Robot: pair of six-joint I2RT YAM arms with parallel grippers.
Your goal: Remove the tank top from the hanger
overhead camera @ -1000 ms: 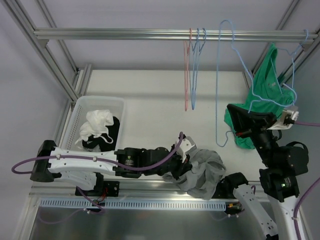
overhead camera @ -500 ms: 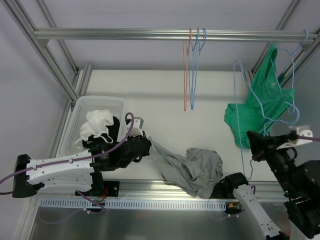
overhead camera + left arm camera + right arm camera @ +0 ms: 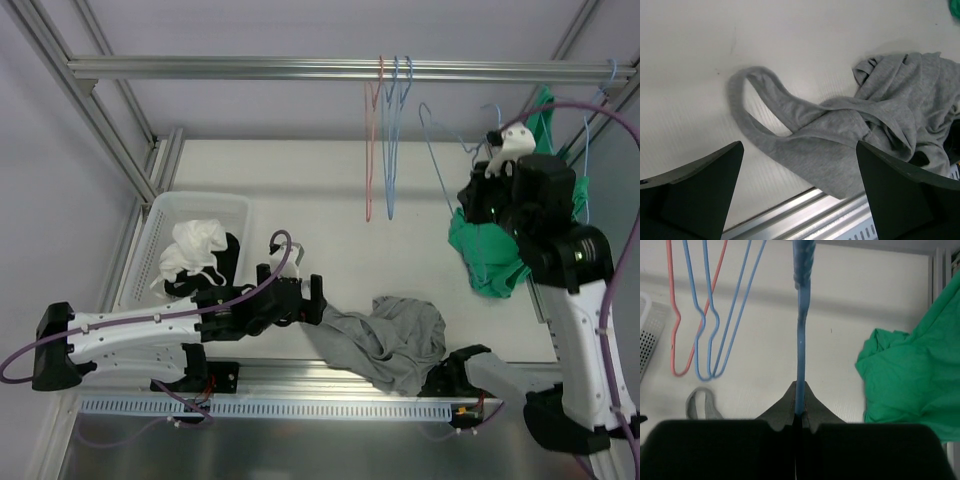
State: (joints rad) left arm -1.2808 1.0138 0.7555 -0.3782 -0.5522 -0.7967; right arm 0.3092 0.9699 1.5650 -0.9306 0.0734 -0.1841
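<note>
lying crumpled at the table's [image 3: 300, 190] near edge, off its hanger, was one grey tank top [image 3: 390, 345], left gripper [image 3: 316, 300] spread wide above it; right gripper [image 3: 800, 401] pinched the blue hanger [image 3: 801, 340], which might swivel and snag the green garment [image 3: 490, 255] alongside.

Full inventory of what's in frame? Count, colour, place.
grey tank top: 1, grey, crumpled on the table near its front edge
green tank top: 1, green, hanging at the right
held hanger: 1, blue, in the right hand
rail hangers: 1 red, 2 blue, on the overhead rail
basket: 1, white, table left, holding white and black clothes
left hand: open, over the grey strap
right hand: shut on the held hanger
</note>
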